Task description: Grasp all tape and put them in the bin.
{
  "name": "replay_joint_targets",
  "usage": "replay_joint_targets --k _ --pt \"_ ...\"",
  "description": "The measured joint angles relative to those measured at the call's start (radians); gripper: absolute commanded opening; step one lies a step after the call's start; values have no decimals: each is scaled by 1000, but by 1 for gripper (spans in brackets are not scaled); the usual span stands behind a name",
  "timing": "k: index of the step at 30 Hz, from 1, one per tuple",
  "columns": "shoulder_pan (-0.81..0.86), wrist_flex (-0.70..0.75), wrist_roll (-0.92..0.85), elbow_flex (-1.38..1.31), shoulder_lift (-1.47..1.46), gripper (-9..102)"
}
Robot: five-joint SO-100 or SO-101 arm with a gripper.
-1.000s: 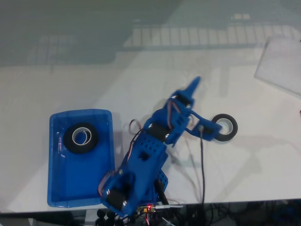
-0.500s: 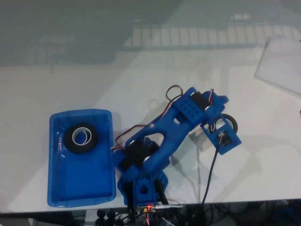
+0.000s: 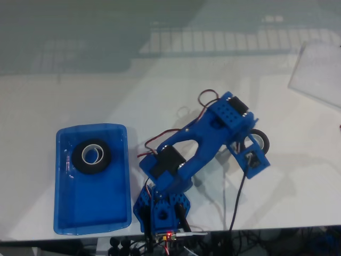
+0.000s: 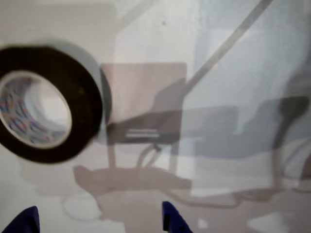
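One black roll of tape (image 3: 91, 156) with a pale core lies flat inside the blue bin (image 3: 114, 213) at the left of the fixed view. A second tape (image 3: 260, 140) lies on the white table at the right, partly covered by the blue arm's wrist (image 3: 233, 118), which leans over it. In the wrist view this tape (image 4: 46, 104) sits at the upper left, ahead of my gripper (image 4: 97, 223). Both blue fingertips (image 4: 172, 221) poke in from the bottom edge, wide apart, with nothing between them. The gripper is open and apart from the roll.
The arm's base (image 3: 162, 213) stands at the table's front edge beside the bin, with cables (image 3: 234, 213) trailing off it. A translucent sheet (image 3: 319, 74) lies at the far right. The glossy table reflects the arm and ceiling.
The arm has unfolded from its raised pose and reached right and down, bringing its wrist over the tape on the table. The roll in the bin has not moved.
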Motion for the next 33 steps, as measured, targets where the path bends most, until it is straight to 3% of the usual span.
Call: replay_joint_targets --k 14,33 --pt "140 29 -20 -91 -158 33" --pt "149 -18 -37 -227 -388 29"
